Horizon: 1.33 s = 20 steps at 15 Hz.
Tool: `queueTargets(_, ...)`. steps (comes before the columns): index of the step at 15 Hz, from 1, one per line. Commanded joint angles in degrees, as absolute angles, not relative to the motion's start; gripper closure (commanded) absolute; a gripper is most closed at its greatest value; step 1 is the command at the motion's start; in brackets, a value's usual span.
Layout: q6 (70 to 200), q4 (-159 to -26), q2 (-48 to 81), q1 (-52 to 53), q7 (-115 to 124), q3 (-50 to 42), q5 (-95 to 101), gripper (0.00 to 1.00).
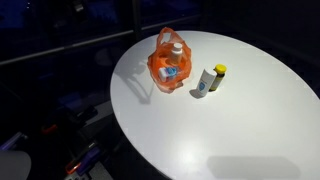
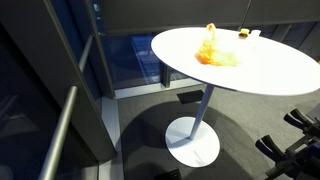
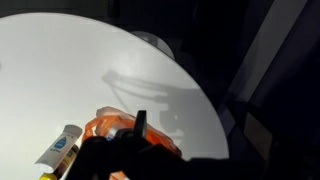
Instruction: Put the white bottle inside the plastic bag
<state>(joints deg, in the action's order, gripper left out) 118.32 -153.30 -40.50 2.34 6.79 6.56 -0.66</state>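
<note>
The gripper (image 3: 140,140) was seen only in the wrist view, as a dark shape at the lower edge, poised over the bag (image 3: 112,128). Its jaws were spread, and nothing was seen held in it. The white bottle (image 3: 62,148) was found outside the bag, just beside it on the table (image 3: 80,60), and in that view it lay to the left of the gripper. In an exterior view the white bottle (image 1: 205,84) was shown standing upright just beside the bag (image 1: 165,62), with its long axis vertical and its top lower than the bag's handles. A shift sideways off the bag toward the bottle was judged to be needed, then a grip across its slim body. Only one arm was present, so no choice of hand arose. One bag, one white bottle and one table (image 1: 240,130) were counted. One yellow-capped bottle (image 1: 220,71) was counted close beside the white one, on its far side from the bag, and one white-capped bottle (image 1: 176,50) already inside the bag.
</note>
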Motion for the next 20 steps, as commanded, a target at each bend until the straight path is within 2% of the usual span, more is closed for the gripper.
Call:
queueTargets(1, 117.8, -151.8, -39.9, 2.5, 7.3, 6.2, -0.8, 0.00)
queueTargets(12, 114.0, -136.2, -26.7, -2.0, 15.7, 6.6, 1.4, 0.00)
queueTargets(20, 114.9, -126.4, -15.2, -5.2, 15.8, 2.3, 2.0, 0.00)
